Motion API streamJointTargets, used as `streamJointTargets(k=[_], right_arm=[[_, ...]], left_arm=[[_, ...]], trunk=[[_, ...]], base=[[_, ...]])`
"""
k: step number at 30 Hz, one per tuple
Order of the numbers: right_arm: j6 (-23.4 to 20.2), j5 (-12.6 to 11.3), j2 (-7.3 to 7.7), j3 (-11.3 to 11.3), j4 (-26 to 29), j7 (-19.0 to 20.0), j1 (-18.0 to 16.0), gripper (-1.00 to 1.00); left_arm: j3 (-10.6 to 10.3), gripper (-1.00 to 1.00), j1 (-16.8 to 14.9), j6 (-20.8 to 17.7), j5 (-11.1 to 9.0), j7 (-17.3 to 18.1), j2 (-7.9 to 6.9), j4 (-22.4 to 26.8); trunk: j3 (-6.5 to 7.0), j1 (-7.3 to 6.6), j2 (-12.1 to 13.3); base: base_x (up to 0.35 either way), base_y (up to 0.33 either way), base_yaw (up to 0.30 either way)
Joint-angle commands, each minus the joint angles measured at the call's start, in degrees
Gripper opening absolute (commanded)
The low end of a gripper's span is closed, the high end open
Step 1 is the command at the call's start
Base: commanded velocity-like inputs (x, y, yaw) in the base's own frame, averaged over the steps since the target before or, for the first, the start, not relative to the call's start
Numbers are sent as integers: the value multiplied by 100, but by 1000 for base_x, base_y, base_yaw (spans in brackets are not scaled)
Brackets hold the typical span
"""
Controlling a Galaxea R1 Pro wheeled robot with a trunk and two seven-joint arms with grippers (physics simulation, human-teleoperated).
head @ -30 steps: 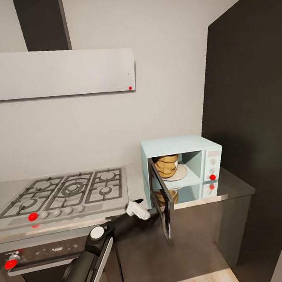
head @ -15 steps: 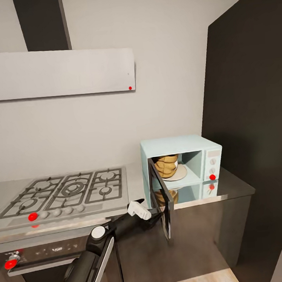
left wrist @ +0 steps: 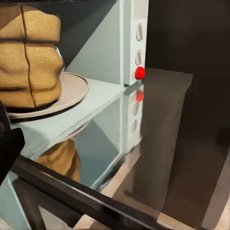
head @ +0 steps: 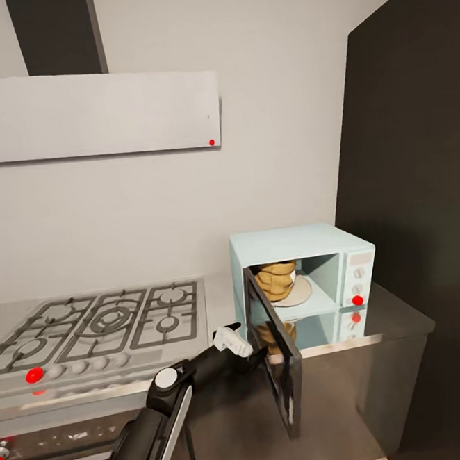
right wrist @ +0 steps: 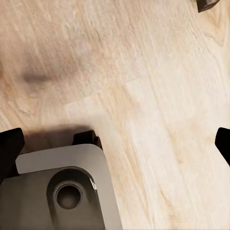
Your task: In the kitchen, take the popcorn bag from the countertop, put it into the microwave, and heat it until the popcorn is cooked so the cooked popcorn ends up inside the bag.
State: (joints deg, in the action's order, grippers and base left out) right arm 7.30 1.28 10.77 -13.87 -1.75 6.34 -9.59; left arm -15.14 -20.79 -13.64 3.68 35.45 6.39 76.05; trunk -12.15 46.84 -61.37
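Head view shows the microwave (head: 300, 279) standing on the countertop (head: 398, 316) with its dark glass door (head: 276, 355) swung open toward the camera. The popcorn bag (head: 276, 279) sits inside on the pale turntable plate (head: 302, 293), its left side cut off by the door's edge; a brownish reflection of it shows on the glossy surface below. The left gripper (head: 234, 339) reaches in just beside the door's outer face, and whether its fingers are spread or pinched cannot be told, since the white wrist housing covers them. To the left lies the gas hob (head: 106, 324), under a pale range hood (head: 94, 113).

Left wrist view looks into the cavity at close range: bag upright on the plate, knobs and a red light (left wrist: 139, 73) beyond (no popcorn can be made out).

Right wrist view faces a wooden floor (right wrist: 143, 81) and part of the robot's grey base (right wrist: 62, 191); two dark fingertips (right wrist: 9, 148) sit at opposite edges, wide apart and holding nothing.
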Motion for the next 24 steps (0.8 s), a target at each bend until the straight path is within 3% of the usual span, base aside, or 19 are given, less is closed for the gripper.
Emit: streamJointTargets(k=[1, 4, 10, 15, 16, 18, 21, 22, 24], right_arm=[[34, 13, 4, -45, -19, 25, -8, 100], [34, 13, 4, -45, -19, 25, -8, 100], [34, 13, 10, -45, -19, 25, -8, 100], [34, 13, 12, -45, -19, 25, -8, 100], [34, 13, 12, -45, -19, 25, -8, 100], [34, 13, 12, -45, -19, 25, -8, 100], [34, 13, 12, -45, -19, 25, -8, 100], [30, 13, 17, -45, -19, 25, -8, 100], [27, 13, 16, -45, -19, 25, -8, 100]], left_arm=[[10, 100, -4, -25, 38, 31, 12, 13], [1, 100, -4, -25, 31, 39, 22, 22], [-637, 100, -6, -25, 45, 39, 160, 28], [-726, 100, -4, -30, 31, 39, 214, 27], [-732, 100, -4, -37, 44, -76, 313, 25], [-791, 100, -5, -44, 29, -555, 361, 24], [-1221, 100, -5, -220, 7, -1270, 361, 24], [-1458, 100, -8, -411, -6, -1571, 361, 24], [-1631, 100, -10, -561, -63, -1857, 361, 22]], trunk=[[-8, 2, -5], [-8, 2, -5], [-8, 2, -5], [-8, 2, -5], [-8, 2, -5], [-8, 2, -5], [-8, 2, -5], [-8, 2, -5], [-8, 2, -5]], base=[[92, 0, 0], [35, 0, 0], [2, 0, 0], [0, 0, 0], [0, 0, 0], [0, 0, 0], [0, 0, 0], [0, 0, 0], [0, 0, 0]])
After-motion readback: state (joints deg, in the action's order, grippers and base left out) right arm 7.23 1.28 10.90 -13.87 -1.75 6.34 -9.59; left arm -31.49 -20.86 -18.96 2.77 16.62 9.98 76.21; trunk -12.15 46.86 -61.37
